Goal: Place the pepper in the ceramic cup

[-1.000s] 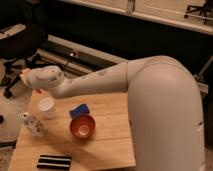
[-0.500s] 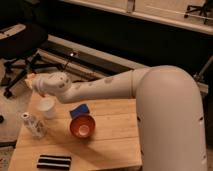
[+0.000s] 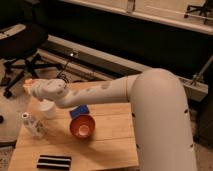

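Hand [image 3: 31,89] is hovering above the far-left corner of the counter [image 3: 110,145], just over the ceramic cup [image 3: 47,108]. Orange tip of the pepper [image 3: 28,82] is showing at the hand, so it is gripping the pepper. Transport is looking nearly done; lowering and release into the cup are remaining. Orange bowl [image 3: 82,126] is sitting to the right.

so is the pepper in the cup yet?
Not yet. The pepper shows at the hand, above and left of the ceramic cup.
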Motion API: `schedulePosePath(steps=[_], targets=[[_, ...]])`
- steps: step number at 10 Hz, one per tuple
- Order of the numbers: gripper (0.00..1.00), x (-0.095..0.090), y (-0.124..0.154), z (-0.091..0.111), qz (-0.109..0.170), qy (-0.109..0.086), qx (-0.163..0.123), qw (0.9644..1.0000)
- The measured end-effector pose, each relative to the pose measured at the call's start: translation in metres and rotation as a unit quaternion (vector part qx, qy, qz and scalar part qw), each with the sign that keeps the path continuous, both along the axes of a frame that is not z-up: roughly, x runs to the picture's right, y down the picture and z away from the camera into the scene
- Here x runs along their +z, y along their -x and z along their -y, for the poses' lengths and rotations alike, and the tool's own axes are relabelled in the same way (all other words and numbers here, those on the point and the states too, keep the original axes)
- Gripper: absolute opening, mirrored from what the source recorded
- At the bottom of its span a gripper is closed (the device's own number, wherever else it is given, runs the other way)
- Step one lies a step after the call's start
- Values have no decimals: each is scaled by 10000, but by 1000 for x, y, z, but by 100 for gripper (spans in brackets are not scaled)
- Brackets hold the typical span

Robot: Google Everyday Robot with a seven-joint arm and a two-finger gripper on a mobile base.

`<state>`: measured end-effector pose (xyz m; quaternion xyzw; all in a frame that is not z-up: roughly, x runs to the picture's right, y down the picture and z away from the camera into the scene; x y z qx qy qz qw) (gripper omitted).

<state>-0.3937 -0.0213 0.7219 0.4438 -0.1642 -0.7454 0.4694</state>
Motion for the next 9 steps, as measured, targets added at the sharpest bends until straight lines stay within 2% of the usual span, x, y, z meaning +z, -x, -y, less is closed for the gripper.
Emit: schedulePosePath(steps=[2, 5, 7, 9], targets=[[16, 14, 3, -12, -25, 78, -8, 10000], [17, 27, -1, -12, -49, 163, 88, 9998], [31, 33, -7, -12, -4, 292, 144, 9995], [54, 38, -17, -16, 16, 353, 147, 9993]])
